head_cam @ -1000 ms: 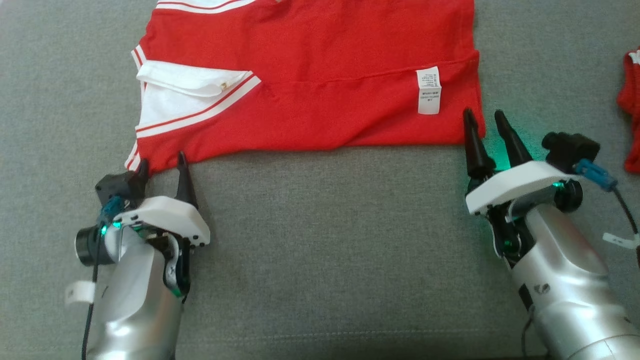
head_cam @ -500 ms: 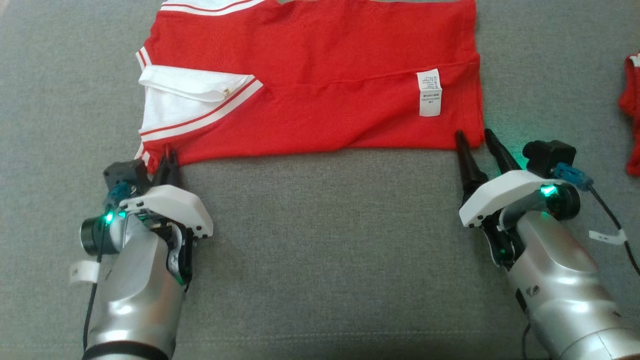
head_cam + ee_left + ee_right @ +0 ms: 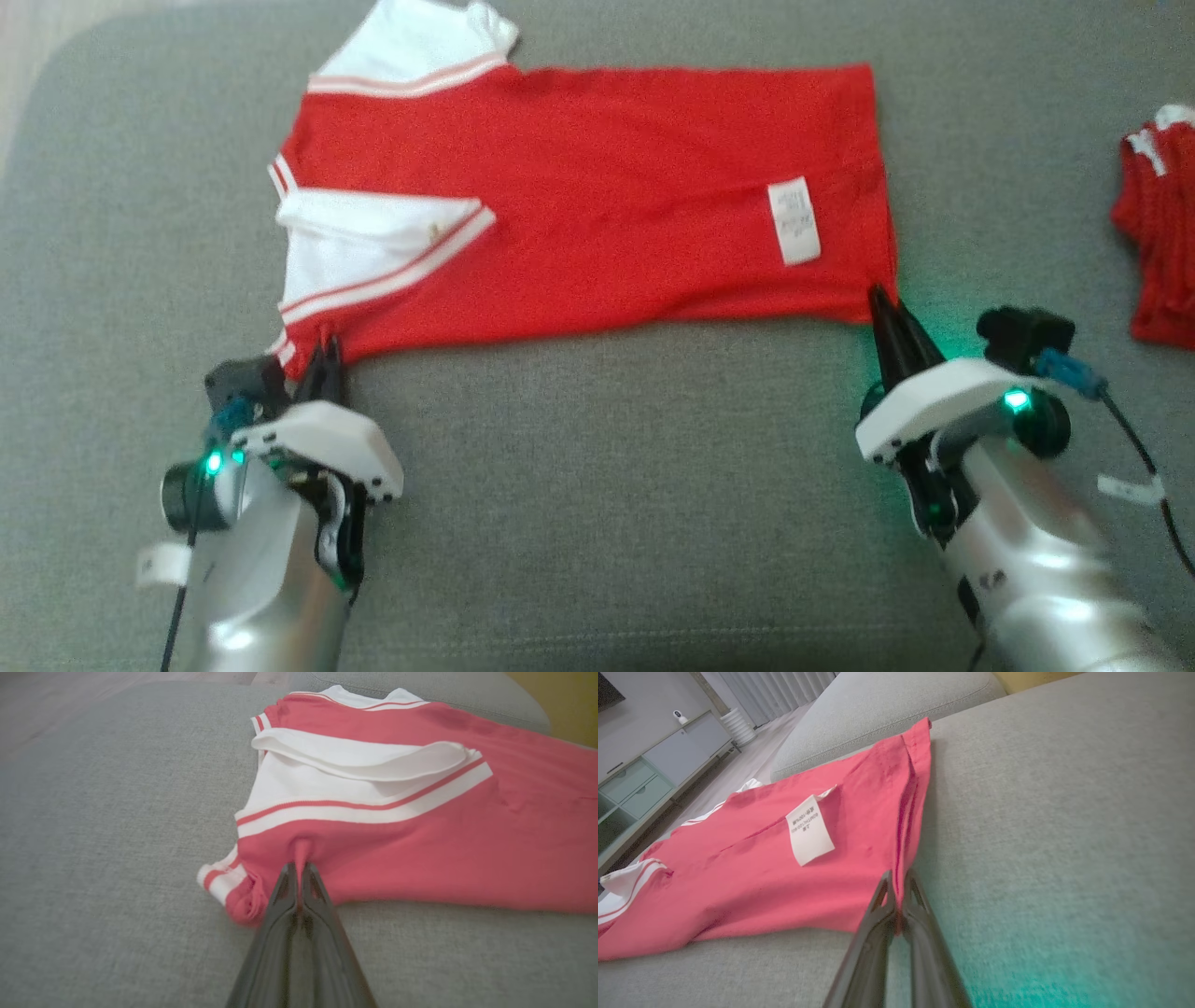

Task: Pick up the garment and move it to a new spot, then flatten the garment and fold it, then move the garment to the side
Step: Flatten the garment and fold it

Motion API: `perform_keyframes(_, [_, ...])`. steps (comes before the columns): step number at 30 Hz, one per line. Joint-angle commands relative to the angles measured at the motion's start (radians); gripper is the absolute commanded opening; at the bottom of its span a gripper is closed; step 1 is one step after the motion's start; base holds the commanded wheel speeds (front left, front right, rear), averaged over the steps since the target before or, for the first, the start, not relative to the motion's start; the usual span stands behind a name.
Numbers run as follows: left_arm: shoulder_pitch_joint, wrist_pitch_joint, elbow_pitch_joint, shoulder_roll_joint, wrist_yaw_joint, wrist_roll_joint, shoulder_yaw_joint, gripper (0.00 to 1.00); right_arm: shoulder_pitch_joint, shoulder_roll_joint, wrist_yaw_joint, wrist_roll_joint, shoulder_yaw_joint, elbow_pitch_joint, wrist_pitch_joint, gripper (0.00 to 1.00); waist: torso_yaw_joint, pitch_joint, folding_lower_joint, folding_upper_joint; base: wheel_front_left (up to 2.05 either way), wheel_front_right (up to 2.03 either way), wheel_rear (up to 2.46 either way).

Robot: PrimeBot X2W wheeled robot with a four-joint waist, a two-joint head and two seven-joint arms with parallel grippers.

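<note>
Surface: grey cushion (image 3: 597, 485).
Garment (image 3: 597, 187): likely light, limp; take corners.
Left gripper (image 3: 322, 357): closed, corner between jaws.
Right gripper (image 3: 884, 301): closed, hem between jaws.

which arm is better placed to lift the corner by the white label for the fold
Right. The right gripper is shut on the near corner of the red shirt, just beside the white label; the left gripper pinches the sleeve-end corner, far along the edge.

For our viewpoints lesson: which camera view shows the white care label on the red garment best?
The right wrist view: the care label is near, rows of print visible, on the red garment. The head view has it small and blurred. The left wrist view faces the white collar end.
</note>
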Motion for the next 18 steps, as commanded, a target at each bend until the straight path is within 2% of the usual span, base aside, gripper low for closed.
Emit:
perform_keyframes(1, [0.025, -0.003, -0.043, 0.021, 0.001, 0.005, 0.036, 0.0, 0.029, 0.005, 0.002, 0.016, 0.006, -0.029, -0.013, 0.0, -0.006, -0.044, 0.0, 0.0, 0.0, 0.0, 0.0])
perform_keyframes(7, [0.116, -0.003, -0.08, 0.021, -0.002, 0.01, 0.047, 0.0, 0.105, 0.005, 0.002, 0.056, -0.005, -0.05, -0.014, 0.0, -0.008, -0.129, 0.0, 0.0, 0.0, 0.0, 0.0])
perform_keyframes(13, [0.278, -0.003, -0.159, 0.021, 0.002, -0.02, 0.004, 0.0, 0.191, -0.023, 0.002, 0.086, 0.028, -0.068, 0.012, 0.0, -0.014, -0.193, 0.0, 0.0, 0.0, 0.0, 0.0])
perform_keyframes(14, [0.288, -0.003, -0.167, 0.021, 0.005, -0.025, -0.006, 0.0, 0.195, -0.028, 0.002, 0.088, 0.028, -0.068, 0.019, 0.29, -0.012, -0.193, 0.0, 0.0, 0.0, 0.0, 0.0])
perform_keyframes(15, [0.293, -0.003, -0.176, 0.021, 0.007, -0.029, -0.014, 0.08, 0.196, -0.033, 0.002, 0.088, 0.027, -0.066, 0.024, 0.96, -0.01, -0.19, 0.0, 0.0, 0.0, 0.0, 0.0])
perform_keyframes(17, [0.289, -0.003, -0.201, 0.021, 0.017, -0.026, -0.028, 1.0, 0.192, -0.037, 0.002, 0.085, 0.024, -0.066, 0.028, 1.0, -0.003, -0.181, 0.0, 0.0, 0.0, 0.0, 0.0])
perform_keyframes(18, [0.281, -0.003, -0.213, 0.021, 0.022, -0.021, -0.033, 1.0, 0.185, -0.038, 0.002, 0.083, 0.019, -0.068, 0.027, 1.0, 0.0, -0.175, 0.0, 0.0, 0.0, 0.0, 0.0])
